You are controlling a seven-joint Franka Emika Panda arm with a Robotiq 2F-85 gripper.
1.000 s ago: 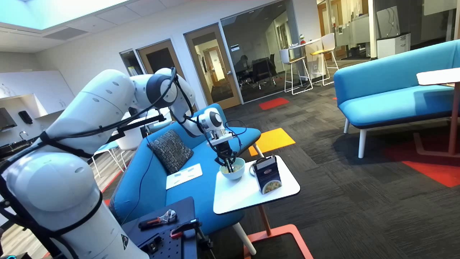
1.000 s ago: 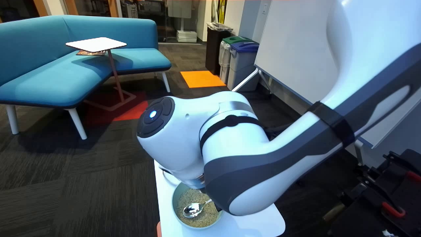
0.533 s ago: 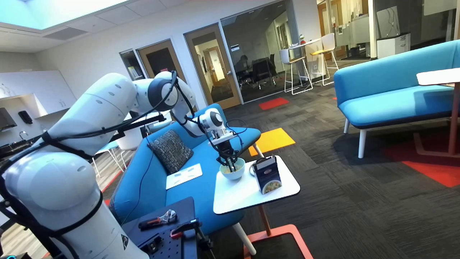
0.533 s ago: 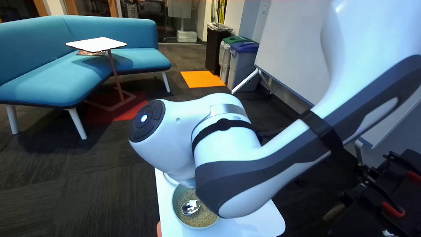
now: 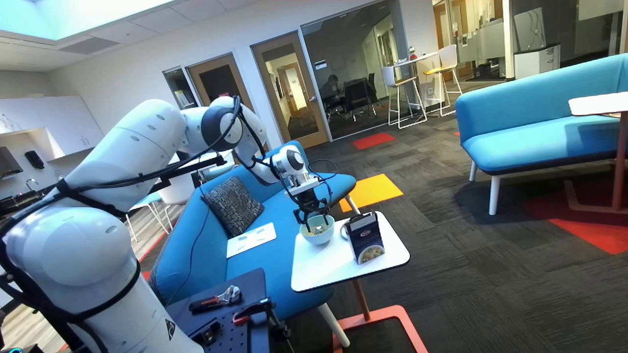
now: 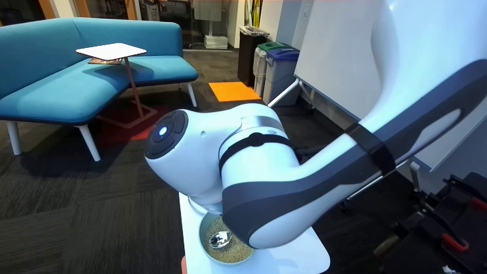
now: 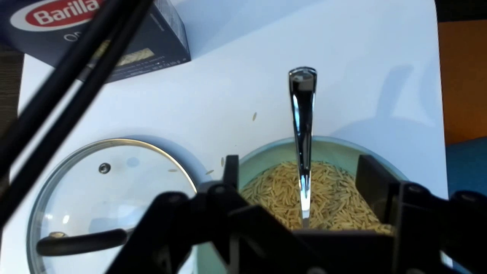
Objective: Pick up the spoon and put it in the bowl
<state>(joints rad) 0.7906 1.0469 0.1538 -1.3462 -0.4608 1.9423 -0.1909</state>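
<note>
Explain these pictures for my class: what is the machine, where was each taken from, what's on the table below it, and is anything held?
This is one robot arm with a two-fingered gripper. Two pictures come from outside it; the third looks down from its wrist. On the white table are a bowl of rice-like grains, a blue Barilla box and a clear lid. The gripper holds nothing: its fingers stand apart, either side of the spoon, which rests in the bowl.
</note>
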